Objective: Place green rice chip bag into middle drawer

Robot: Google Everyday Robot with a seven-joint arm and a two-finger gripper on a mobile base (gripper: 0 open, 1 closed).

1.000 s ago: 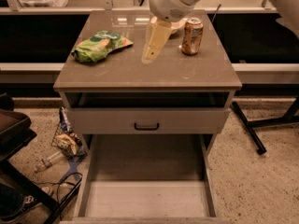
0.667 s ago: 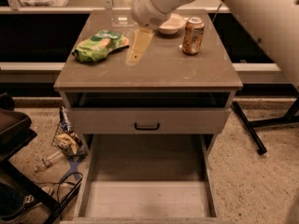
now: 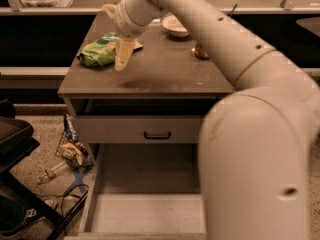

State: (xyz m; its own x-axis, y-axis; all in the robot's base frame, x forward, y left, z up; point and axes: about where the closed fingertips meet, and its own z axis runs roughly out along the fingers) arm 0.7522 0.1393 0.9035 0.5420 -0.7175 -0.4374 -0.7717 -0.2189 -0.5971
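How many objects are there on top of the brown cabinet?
3. The crumpled green foil bag lies rear left, the gripper near its right end; a white bowl at the back; an orange can mostly behind the white arm. It may hide more.

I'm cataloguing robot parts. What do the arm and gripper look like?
The arm is cream-white, built of thick rounded tubes with small dark holes and a tan ring at one joint; no cables show. The gripper, over the cabinet top beside the green bag, is pale yellow and tapered.
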